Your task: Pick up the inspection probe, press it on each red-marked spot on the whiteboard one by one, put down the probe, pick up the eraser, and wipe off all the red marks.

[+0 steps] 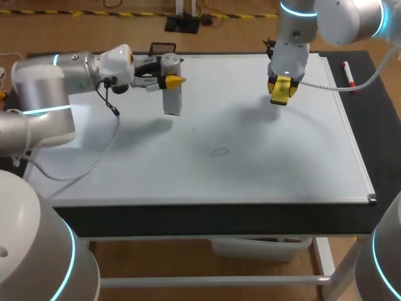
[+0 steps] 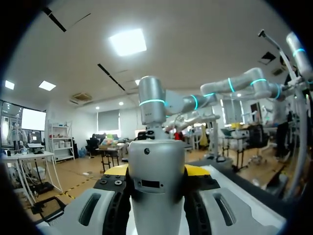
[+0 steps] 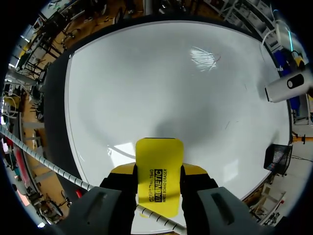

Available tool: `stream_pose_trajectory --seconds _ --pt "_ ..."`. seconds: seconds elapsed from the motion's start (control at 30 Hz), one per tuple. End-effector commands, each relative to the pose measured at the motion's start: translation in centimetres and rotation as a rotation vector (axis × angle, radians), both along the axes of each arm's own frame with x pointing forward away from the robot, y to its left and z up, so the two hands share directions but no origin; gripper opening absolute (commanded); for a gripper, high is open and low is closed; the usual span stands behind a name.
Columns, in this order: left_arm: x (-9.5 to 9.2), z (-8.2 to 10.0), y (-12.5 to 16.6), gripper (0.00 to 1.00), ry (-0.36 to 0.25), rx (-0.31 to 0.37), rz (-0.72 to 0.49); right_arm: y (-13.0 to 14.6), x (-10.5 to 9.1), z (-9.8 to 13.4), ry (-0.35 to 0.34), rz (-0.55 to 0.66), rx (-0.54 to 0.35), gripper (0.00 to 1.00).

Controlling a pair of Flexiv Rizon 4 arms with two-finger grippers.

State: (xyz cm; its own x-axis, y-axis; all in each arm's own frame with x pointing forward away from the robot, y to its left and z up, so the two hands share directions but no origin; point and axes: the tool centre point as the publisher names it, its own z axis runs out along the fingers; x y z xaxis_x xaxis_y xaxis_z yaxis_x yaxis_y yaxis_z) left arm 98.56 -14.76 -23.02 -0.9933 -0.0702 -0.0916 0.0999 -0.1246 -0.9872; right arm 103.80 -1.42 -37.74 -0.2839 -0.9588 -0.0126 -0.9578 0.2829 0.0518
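Left claw: the left gripper [image 1: 174,80] is hanging over the whiteboard's far-left part, and its two yellow-tipped fingers are pressing in on the probe from either side, set just wide enough to take its body.
Probe: the inspection probe [image 1: 173,100], a pale grey cylinder, is hanging down from those fingers toward the whiteboard [image 1: 263,169]; its lower end is well clear of the surface.
Left wrist look: the probe's rounded body is filling the gap between the fingers, with a yellow tip showing at each side of it.
Right claw: the right gripper [image 1: 283,84] is hovering over the whiteboard's far-right part, fingers parted by the eraser's width and clamping it between them.
Eraser: the yellow eraser [image 3: 159,161] is sticking out ahead of the fingertips, and its shadow is falling on the whiteboard beneath it.
Board surface: a thin oval outline [image 1: 219,151] is sitting near the whiteboard's middle, and a faint smudge [image 3: 205,58] is showing well ahead of the eraser.
Marker: a red-capped marker [image 1: 348,74] is lying on the dark table [image 1: 379,125], just beside the whiteboard's right edge near its far corner.
Basket: a black wire basket [image 1: 163,48] is standing at the whiteboard's far edge, behind the probe.
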Motion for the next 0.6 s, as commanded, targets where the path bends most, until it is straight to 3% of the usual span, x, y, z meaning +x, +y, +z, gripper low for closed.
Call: stream_pose_trajectory --seconds 0.03,0.6 --pt "-1.4 0.4 -1.5 0.00 -0.006 0.001 0.017 -0.1 0.1 0.1 0.000 0.002 -0.004 0.00" --pt "-7.3 -0.6 -7.8 0.00 0.050 0.009 -0.161 -0.1 0.1 0.1 0.000 0.002 -0.004 0.00"
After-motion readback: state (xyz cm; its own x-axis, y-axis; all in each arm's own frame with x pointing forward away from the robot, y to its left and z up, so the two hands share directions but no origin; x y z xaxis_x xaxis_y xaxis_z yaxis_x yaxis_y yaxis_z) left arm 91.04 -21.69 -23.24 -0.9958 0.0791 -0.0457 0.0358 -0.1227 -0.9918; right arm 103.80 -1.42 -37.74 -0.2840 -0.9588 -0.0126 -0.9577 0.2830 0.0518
